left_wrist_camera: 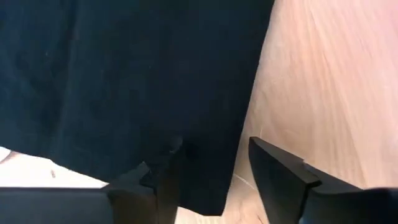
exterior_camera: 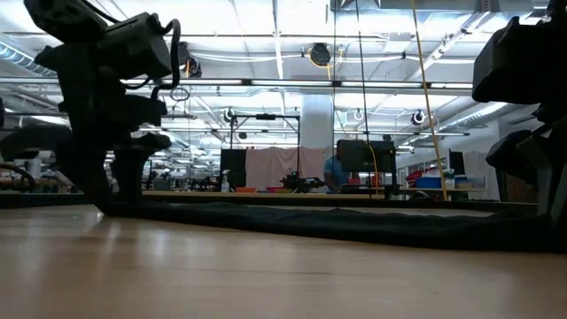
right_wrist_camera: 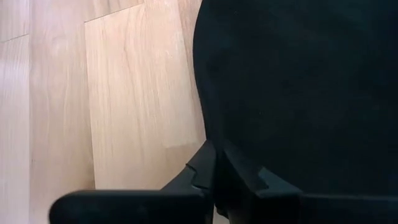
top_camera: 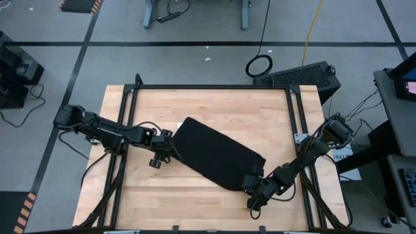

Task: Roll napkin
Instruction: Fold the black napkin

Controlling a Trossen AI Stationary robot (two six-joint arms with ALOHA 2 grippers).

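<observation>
- Black napkin (top_camera: pixel 218 153) spread flat on the wooden tabletop (top_camera: pixel 214 104), lying slantwise near its middle, one short end toward the left arm, the other toward the right arm.
- Seen in the low view as a thin dark strip (exterior_camera: pixel 354 226) lying along the wood.
- Left gripper (top_camera: pixel 170 148) down at the napkin's left short end; fingers apart in the left wrist view, one finger (left_wrist_camera: pixel 168 186) over the cloth's edge, the other (left_wrist_camera: pixel 280 177) over bare wood just beside the napkin (left_wrist_camera: pixel 137 87).
- Cannot tell whether cloth sits between those fingers or merely beneath them.
- Right gripper (top_camera: pixel 250 184) at the napkin's opposite end, at the corner nearest the table's front edge.
- In the right wrist view, fingers (right_wrist_camera: pixel 205 168) drawn together at the rim of the napkin (right_wrist_camera: pixel 298 87), pinching the black cloth's edge.
- Small white patch (top_camera: pixel 179 125) on the wood just beside the napkin's far left corner; too small to identify.
</observation>
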